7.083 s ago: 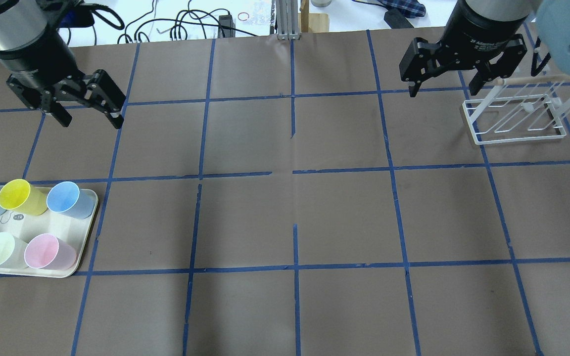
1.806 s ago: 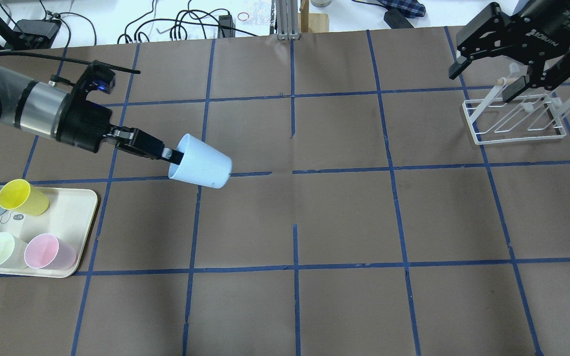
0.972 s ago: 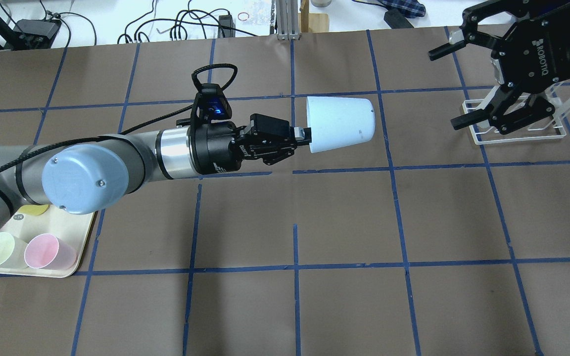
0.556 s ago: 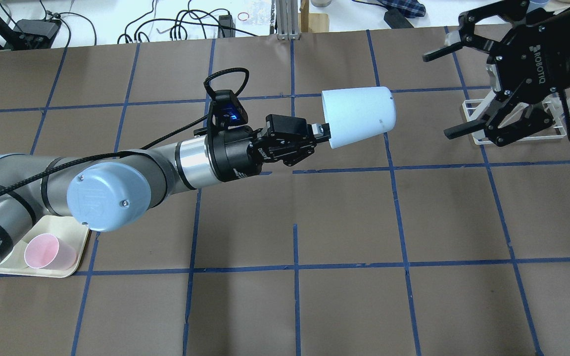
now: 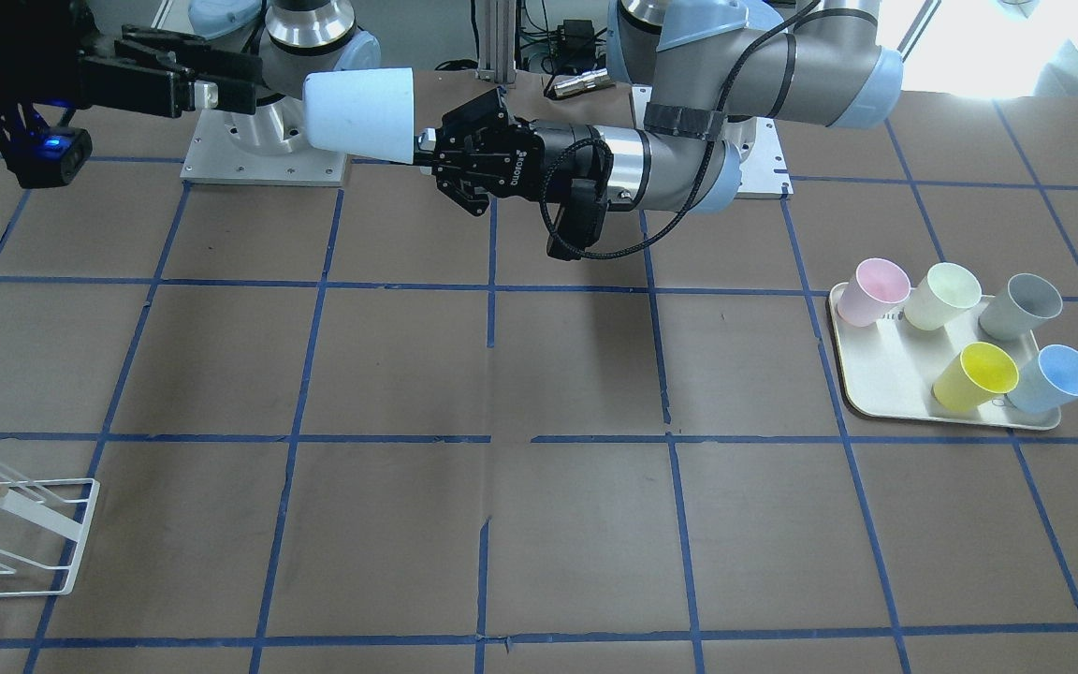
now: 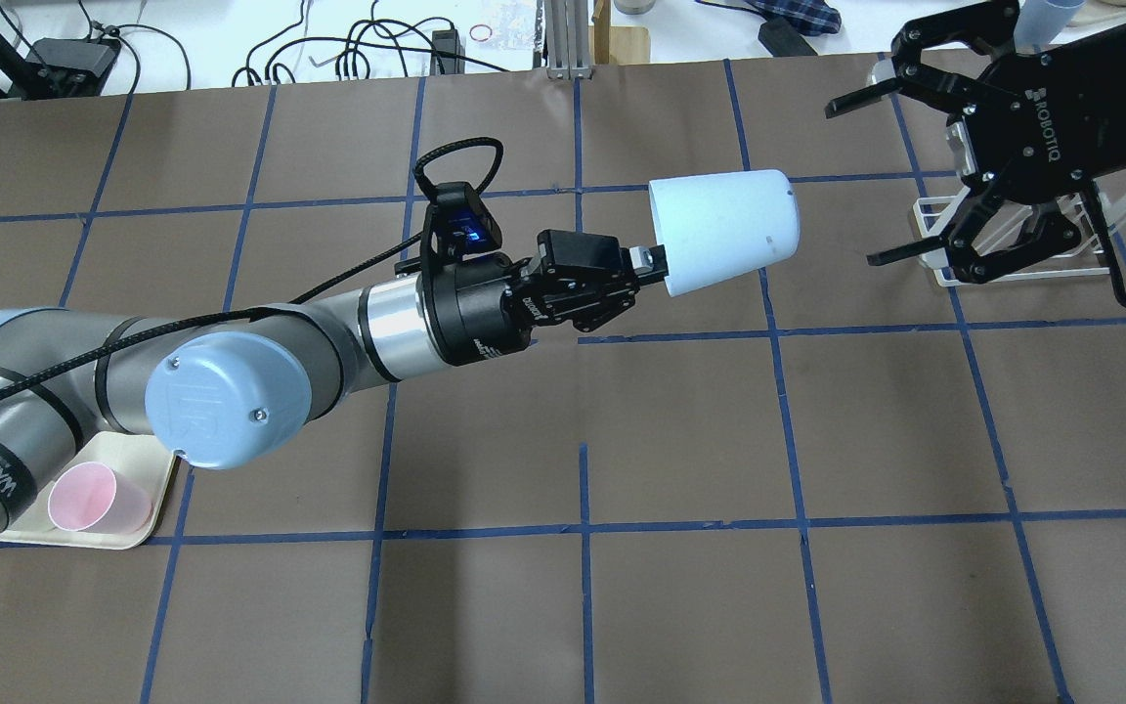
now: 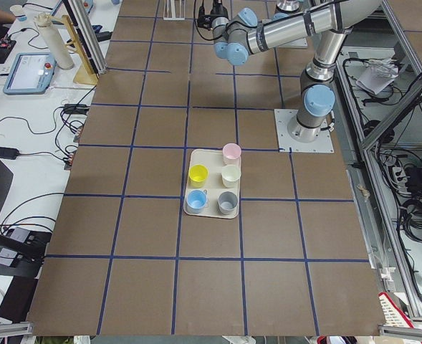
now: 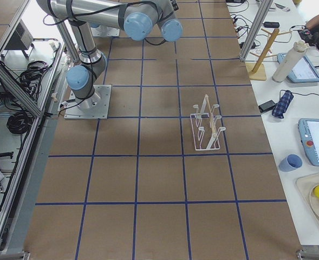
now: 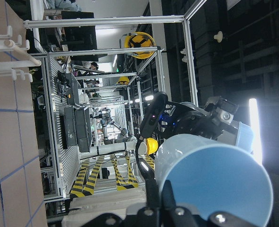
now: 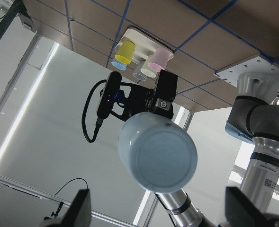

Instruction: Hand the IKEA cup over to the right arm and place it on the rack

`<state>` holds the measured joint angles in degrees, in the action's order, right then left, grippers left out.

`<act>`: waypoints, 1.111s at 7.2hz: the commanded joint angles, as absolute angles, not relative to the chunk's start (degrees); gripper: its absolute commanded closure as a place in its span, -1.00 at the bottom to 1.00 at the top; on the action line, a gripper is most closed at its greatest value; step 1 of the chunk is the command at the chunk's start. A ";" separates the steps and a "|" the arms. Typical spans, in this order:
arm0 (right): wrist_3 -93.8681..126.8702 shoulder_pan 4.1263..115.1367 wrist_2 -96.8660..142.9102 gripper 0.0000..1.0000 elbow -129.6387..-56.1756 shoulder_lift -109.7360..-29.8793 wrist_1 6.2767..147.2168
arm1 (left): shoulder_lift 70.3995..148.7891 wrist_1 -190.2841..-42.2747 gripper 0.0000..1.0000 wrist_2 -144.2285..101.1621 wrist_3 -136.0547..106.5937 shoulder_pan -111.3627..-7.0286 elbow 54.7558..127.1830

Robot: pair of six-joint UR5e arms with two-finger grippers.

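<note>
The IKEA cup (image 6: 724, 230) is pale blue and lies level in the air, base pointing toward my right gripper. My left gripper (image 6: 656, 262) is shut on its rim. It also shows in the front view (image 5: 361, 114) and the left wrist view (image 9: 215, 179). My right gripper (image 6: 861, 176) is open, facing the cup's base, a short gap away and not touching. In the right wrist view the base (image 10: 158, 153) sits centred between the fingers (image 10: 80, 210). The white wire rack (image 6: 1052, 271) stands behind the right gripper, partly hidden; it shows whole in the right side view (image 8: 207, 127).
A cream tray (image 5: 876, 374) at the robot's left holds a second blue cup (image 5: 1054, 379), a yellow cup (image 5: 977, 374), a grey cup (image 5: 1021, 307), a pale green cup (image 5: 943, 295) and a pink cup (image 5: 876, 290). The left arm stretches across the table's middle.
The left gripper took a blue cup off the tray and carried it up and right toward the right gripper. The right gripper turned sideways to face it, still open.
</note>
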<state>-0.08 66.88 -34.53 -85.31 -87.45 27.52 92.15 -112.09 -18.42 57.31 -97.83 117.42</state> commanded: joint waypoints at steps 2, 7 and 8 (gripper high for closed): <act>2.19 67.06 -33.67 -1.00 -86.21 -85.35 27.69 | 91.76 -112.24 1.00 -18.19 57.22 -97.91 117.60; 2.98 69.26 -33.49 -1.00 -87.45 -84.99 27.77 | 92.28 -112.06 1.00 -17.58 57.39 -97.91 117.33; 3.08 69.87 -33.49 -1.00 -87.45 -85.08 27.77 | 91.85 -112.06 1.00 -17.84 57.31 -97.91 117.33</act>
<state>2.84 69.19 -33.50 -87.37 -85.02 27.68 92.07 -112.10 -17.83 57.31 -97.91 117.38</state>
